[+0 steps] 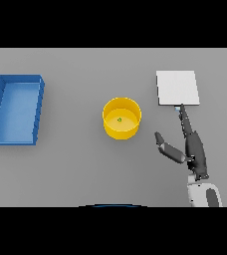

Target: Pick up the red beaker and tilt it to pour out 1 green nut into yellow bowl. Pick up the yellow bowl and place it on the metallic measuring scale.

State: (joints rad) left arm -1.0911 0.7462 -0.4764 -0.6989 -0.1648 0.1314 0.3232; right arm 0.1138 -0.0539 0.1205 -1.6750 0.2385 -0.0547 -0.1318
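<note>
Reaching flat hand (192, 147), round yellow bowl (121, 118)

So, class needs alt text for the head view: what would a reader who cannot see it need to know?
A yellow bowl holding one green nut sits mid-table. The robot's open right hand lies to its right, fingertips toward the metallic measuring scale. A blue tray stands at far left.

- My grey table (75, 169) carries everything here.
- A blue rectangular bin (16, 109) sits on it, far to my left.
- The yellow bowl (121, 117) stands near the middle, a green nut (119, 119) inside.
- The flat metallic measuring scale (177, 87) lies to the bowl's right, well apart from it.
</note>
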